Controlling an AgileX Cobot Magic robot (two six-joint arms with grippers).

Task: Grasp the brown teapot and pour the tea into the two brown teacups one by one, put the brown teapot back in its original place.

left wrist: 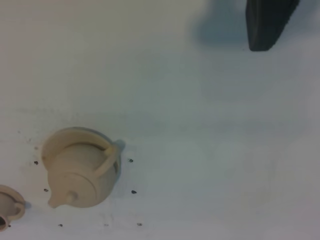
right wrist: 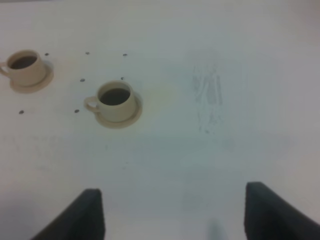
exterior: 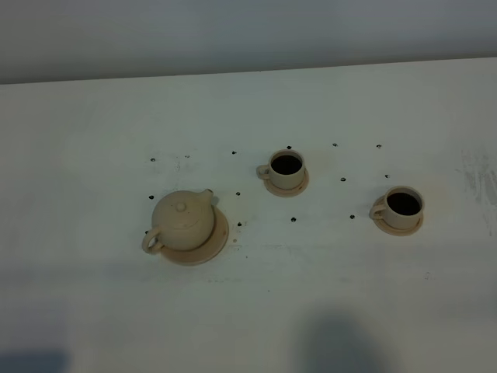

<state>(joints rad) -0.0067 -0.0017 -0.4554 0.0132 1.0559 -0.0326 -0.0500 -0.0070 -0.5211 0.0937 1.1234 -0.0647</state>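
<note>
The brown teapot [exterior: 182, 220] [left wrist: 80, 175] sits upright on its original place, the flat tan disc [exterior: 220, 237] [left wrist: 60, 136], left of centre, with nothing gripping it. The two brown teacups [exterior: 286, 169] [exterior: 403, 207] stand on their small saucers to its right, both dark with tea; the right wrist view shows them as well [right wrist: 116, 102] [right wrist: 26, 67]. Neither gripper appears in the exterior view. My right gripper [right wrist: 174, 190] is open and empty, well short of the cups. Of my left gripper [left wrist: 160, 15] only one dark finger [left wrist: 267, 25] shows, far from the teapot, with bare table beside it.
Small dark specks [exterior: 293, 219] dot the white table around the crockery. A faint scuff mark [exterior: 477, 175] [right wrist: 207, 95] lies near the right edge. The table's far edge [exterior: 248, 71] meets a grey wall. Dark shadows fall along the front.
</note>
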